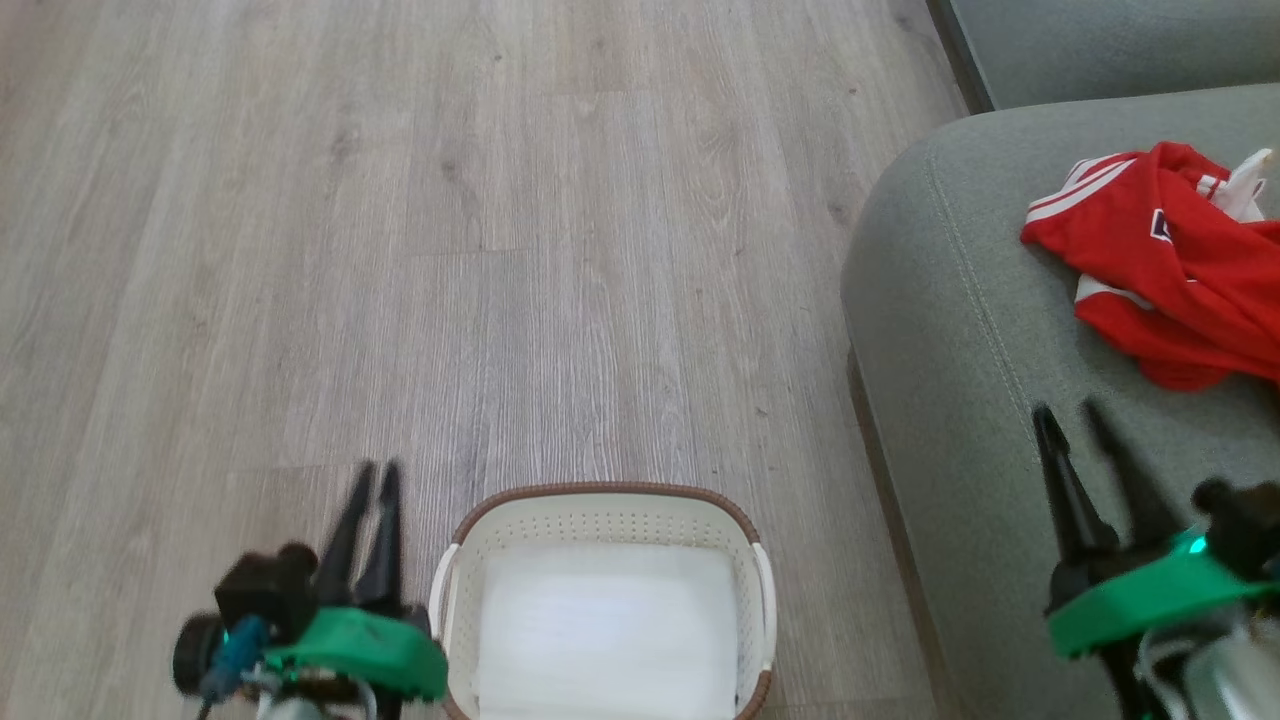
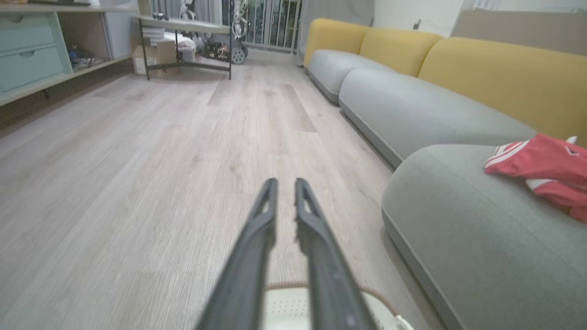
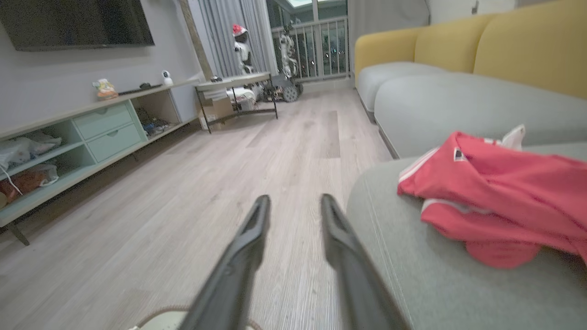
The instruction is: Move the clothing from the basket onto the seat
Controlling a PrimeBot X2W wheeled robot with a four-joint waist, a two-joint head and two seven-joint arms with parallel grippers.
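Left pincer (image 1: 376, 470), just left of the basket (image 1: 600, 490), stood only narrowly parted and gripped nothing. Inside the basket lay a flat white liner sheet (image 1: 610, 620). No red fabric showed there, so the job was not yet done. Right of the basket, the seat (image 1: 950, 300) carried the clothing (image 1: 1170, 270) in a rumpled red heap. Right pincer (image 1: 1068, 410), well right of the basket over the seat's front, gaped wider and was empty too.

the floor (image 1: 500, 250) is wood-grain plank, matt. the basket (image 1: 600, 520) is perforated plastic, smooth, with a brown woven rim. the seat (image 1: 950, 300) is matt, finely woven cloth. the clothing (image 1: 1170, 270) is soft, thin, crumpled fabric.
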